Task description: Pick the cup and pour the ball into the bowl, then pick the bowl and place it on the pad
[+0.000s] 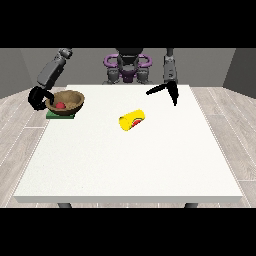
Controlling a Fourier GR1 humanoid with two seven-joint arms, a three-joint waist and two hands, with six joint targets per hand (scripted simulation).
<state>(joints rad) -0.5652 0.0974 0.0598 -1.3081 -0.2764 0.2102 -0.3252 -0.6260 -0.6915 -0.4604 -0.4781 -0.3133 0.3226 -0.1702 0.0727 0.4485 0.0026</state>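
Note:
A brown wooden bowl (66, 103) sits on a green pad (60, 115) at the table's far left, with a red ball (60, 105) inside it. The hand at the view's left (38, 97) is at the bowl's left rim, its fingers curled round the rim. A yellow cup (132, 120) lies on its side near the middle of the table, with red showing on its side. The hand at the view's right (167, 90) hovers above the table's far right part, away from the cup, with thumb and fingers spread straight.
The white table (130, 165) stretches wide in front of the cup. The bowl and pad are close to the table's left edge. The robot's torso (127, 67) stands behind the far edge.

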